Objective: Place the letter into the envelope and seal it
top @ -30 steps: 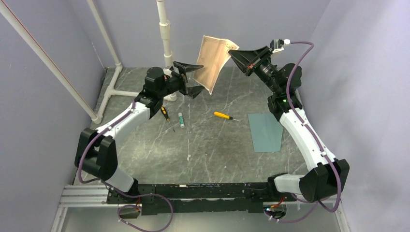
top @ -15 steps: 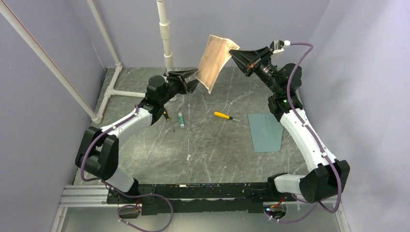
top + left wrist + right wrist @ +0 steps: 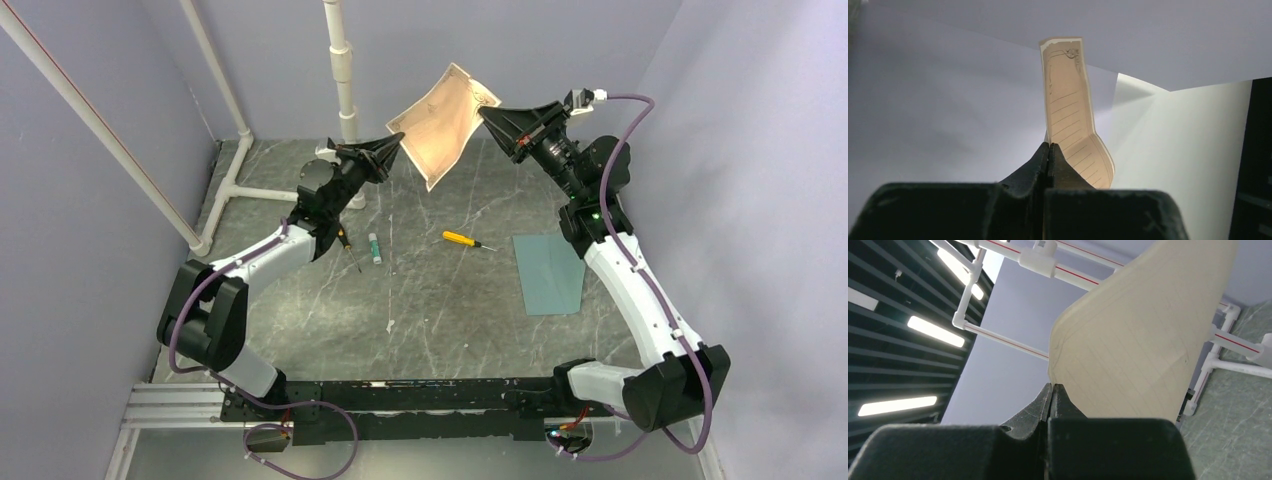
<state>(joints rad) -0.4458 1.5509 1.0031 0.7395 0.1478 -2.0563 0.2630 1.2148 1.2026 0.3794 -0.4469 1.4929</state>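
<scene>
We hold the letter (image 3: pixel 445 122) in the air between both arms, above the far side of the table (image 3: pixel 440 300). The right gripper (image 3: pixel 486 111) is pinched fully closed on its right edge, and the left gripper (image 3: pixel 396 141) is pinched fully closed on its left corner. We judge this two-sided hold is meant to stretch the limp sheet so it can be steered. The envelope (image 3: pixel 548 272) lies flat on the table beside the right arm, well apart from the letter. A second ago the left jaws stood spread beside the sheet, which hung steeply from the right gripper alone; now it spans both and lies flatter.
</scene>
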